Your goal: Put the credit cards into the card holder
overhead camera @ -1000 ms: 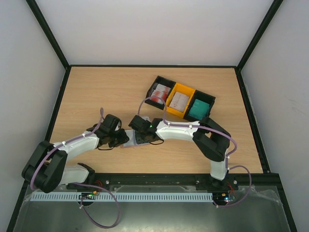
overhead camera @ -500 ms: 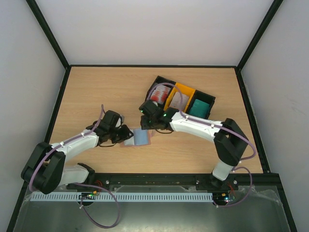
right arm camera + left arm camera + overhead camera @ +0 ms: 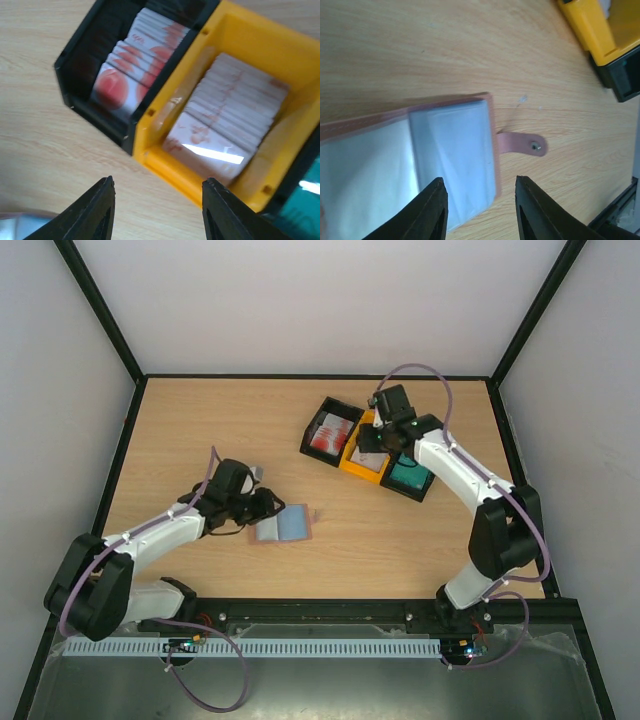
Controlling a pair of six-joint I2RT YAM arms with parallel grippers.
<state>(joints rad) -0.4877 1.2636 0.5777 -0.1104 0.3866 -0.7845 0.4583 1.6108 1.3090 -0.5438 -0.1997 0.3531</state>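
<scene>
**Both grippers spread, nothing held; holder lies open on table**

Left gripper (image 3: pixel 480 215): fingers (image 3: pixel 432 210) apart at the bottom of the left wrist frame. One overlaps the lower part of the card holder (image 3: pixel 420 160); I cannot tell if it touches. Nothing is pinched.

Right gripper (image 3: pixel 160 210): fingers spread and empty, above the near edge of the orange tray (image 3: pixel 165 170).

The holder is open on the table (image 3: pixel 200 430) at centre-left of the top view, blue-grey pockets up.

Only the left wrist view clearly shows the pink strap with snap (image 3: pixel 522 143) sticking out to the right. Only the right wrist view shows the stacks clearly: red-and-white cards (image 3: pixel 132 65) in the black tray (image 3: pixel 80 35), white red-marked cards (image 3: pixel 230 115) in the orange tray. The top view shows the teal cards (image 3: pixel 410 470) in the third tray.
</scene>
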